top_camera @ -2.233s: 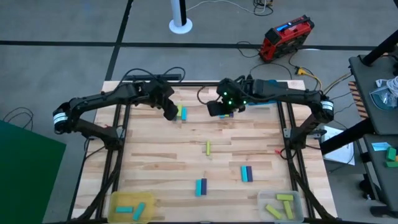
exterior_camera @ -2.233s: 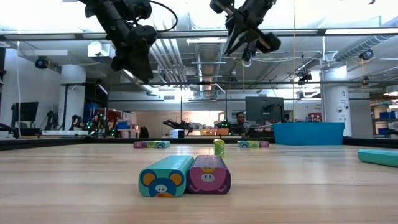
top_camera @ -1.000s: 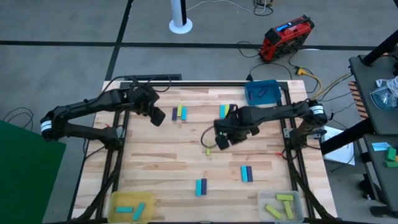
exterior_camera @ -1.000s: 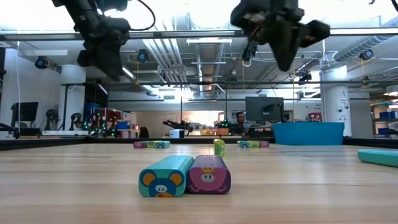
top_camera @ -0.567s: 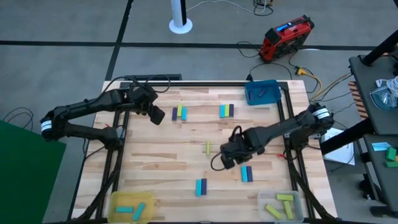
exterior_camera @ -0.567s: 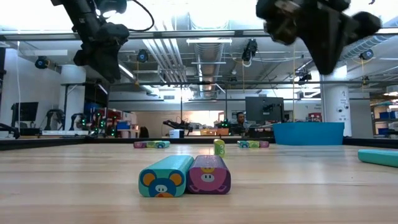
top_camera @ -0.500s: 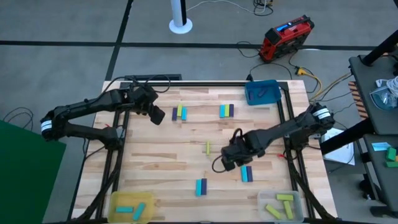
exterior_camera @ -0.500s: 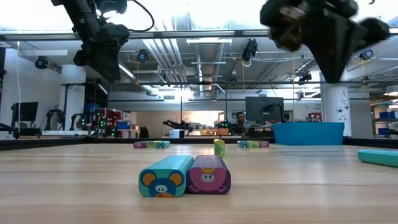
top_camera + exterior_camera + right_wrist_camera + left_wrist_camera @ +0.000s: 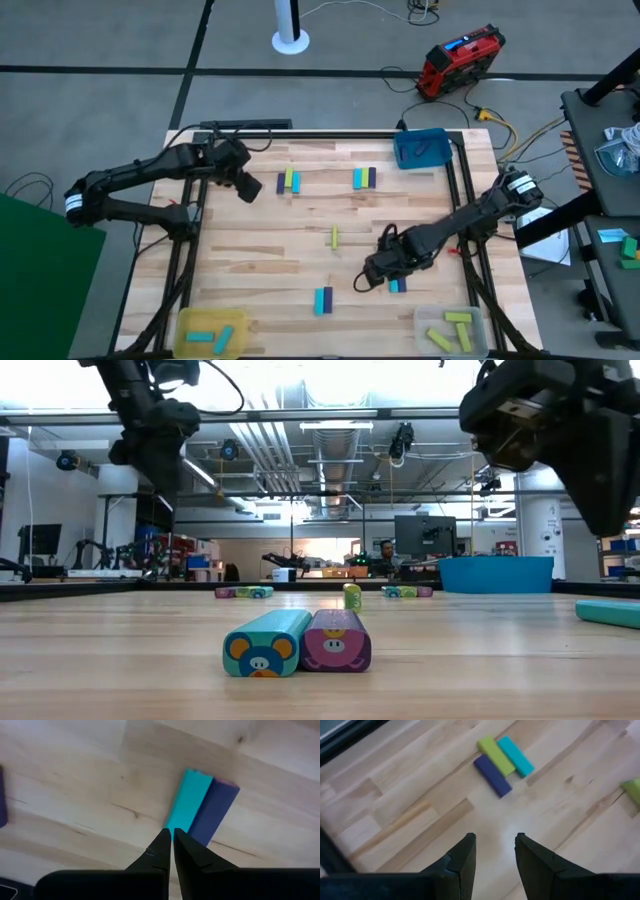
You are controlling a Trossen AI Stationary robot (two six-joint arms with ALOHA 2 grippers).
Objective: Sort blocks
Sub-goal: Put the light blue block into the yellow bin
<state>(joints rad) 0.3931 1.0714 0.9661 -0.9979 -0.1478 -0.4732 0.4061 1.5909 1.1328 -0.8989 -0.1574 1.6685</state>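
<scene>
My right gripper (image 9: 380,275) hovers shut over a cyan block (image 9: 189,802) and a dark purple block (image 9: 215,810) that lie flat, side by side, near the table's near right. Its fingertips (image 9: 172,836) stand above the cyan block's end, and in the low view the gripper (image 9: 605,510) hangs clear of the tabletop. My left gripper (image 9: 248,187) waits open at the far left, near a purple, yellow-green and cyan trio (image 9: 497,765). Other blocks lie flat: a trio (image 9: 364,178), a single yellow-green one (image 9: 335,237), and a cyan and purple pair (image 9: 323,300).
A yellow tray (image 9: 185,322) holding cyan blocks stands at the near left corner. A clear tray (image 9: 423,318) with yellow-green blocks is at the near right. A blue tray (image 9: 405,152) stands at the far right. Bare wood lies across the table's middle left.
My right gripper has travelled from the table's middle toward the near edge and come down, ending over the cyan and purple pair at the near right. The blocks have stayed where they were.
</scene>
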